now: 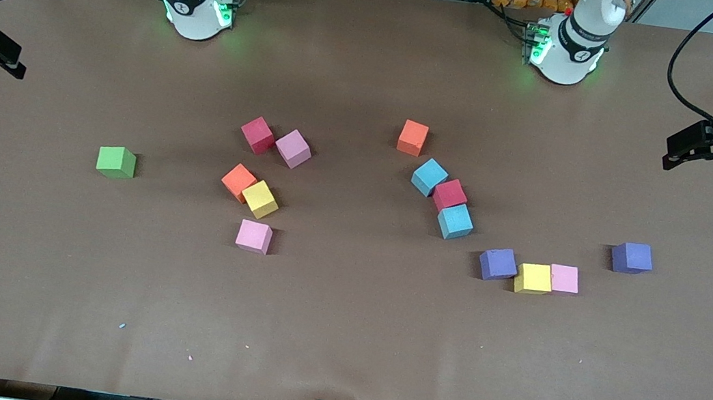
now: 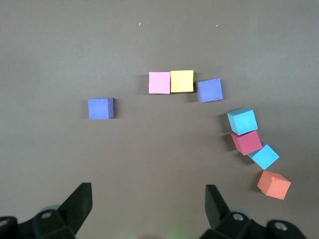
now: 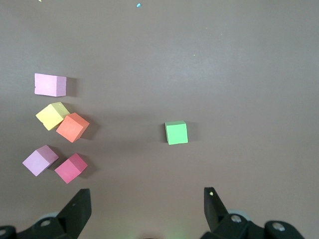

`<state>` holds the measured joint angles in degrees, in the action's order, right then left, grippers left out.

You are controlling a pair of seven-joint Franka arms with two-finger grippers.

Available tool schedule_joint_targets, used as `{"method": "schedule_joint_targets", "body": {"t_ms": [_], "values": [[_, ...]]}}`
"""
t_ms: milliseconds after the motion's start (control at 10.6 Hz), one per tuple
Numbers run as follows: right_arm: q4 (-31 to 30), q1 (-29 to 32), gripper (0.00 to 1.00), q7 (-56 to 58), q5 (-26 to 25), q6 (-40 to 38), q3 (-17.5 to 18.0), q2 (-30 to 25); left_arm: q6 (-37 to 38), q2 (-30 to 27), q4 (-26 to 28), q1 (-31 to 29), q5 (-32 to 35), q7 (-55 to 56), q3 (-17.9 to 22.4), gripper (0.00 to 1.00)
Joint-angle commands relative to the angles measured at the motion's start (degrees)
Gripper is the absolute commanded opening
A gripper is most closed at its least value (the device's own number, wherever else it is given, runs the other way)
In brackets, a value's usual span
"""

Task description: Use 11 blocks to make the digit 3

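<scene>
- Nothing is built yet: the blocks lie scattered on the worktop (image 1: 338, 335) in two loose groups, so I'd say this is the very start.
- One group, with a dark red block (image 1: 257, 135), lies toward the right arm's end; the other, with a light blue block (image 1: 455, 221), toward the left arm's end.
- The green cube (image 1: 116, 162) sits apart.
- The left gripper (image 2: 147, 199) and right gripper (image 3: 147, 199) both wait high at the worktop's ends, fingers spread wide, holding nothing.
- Next, an arm should probably descend on an outlying block.
</scene>
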<state>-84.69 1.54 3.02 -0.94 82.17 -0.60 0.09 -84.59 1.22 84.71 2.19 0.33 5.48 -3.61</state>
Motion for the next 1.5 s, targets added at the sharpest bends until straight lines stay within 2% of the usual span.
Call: {"method": "schedule_joint_targets", "body": {"t_ms": [0,376,564,658,940,1034,1222,1316,1410], "values": [[0.75,0.22,1.0,0.59,-0.46,-0.61,0.07,0.0,0.66,-0.69,0.02,-0.26,1.08,-0.12,-0.34,1.0],[0.75,0.22,1.0,0.59,-0.46,-0.61,0.07,0.0,0.66,-0.69,0.1,-0.26,0.21,-1.0,-0.6,1.0],[0.75,0.13,1.0,0.32,-0.29,-0.61,0.07,0.0,0.57,-0.34,0.54,0.18,-6.09,2.85,-0.87,1.0],[0.75,0.04,1.0,0.15,-0.2,-0.61,0.07,0.09,0.57,0.01,0.28,1.23,-6.39,2.96,-1.65,1.0],[0.67,-0.31,1.0,0.06,-0.2,-0.61,0.07,0.09,-0.04,0.53,0.28,2.91,-6.3,3.84,-10.42,1.0],[0.67,-0.4,1.0,-0.03,-0.2,-0.61,0.16,0.09,-0.65,1.32,0.28,2.99,-6.3,4.62,-12.19,1.0],[0.58,-0.84,1.0,0.58,-0.2,-0.7,0.16,0.35,-4.08,3.51,1.07,3.43,-6.65,4.89,-17.37,1.0],[0.14,-0.49,1.0,0.58,-0.11,-1.39,0.16,0.18,-4.78,3.87,2.9,3.43,-7.0,5.85,-19.65,1.0],[0.14,-1.18,1.0,0.06,-0.2,-1.4,0.16,0.35,-9.14,2.49,8.22,3.0,-7.09,6.64,-22.55,1.0]]}}
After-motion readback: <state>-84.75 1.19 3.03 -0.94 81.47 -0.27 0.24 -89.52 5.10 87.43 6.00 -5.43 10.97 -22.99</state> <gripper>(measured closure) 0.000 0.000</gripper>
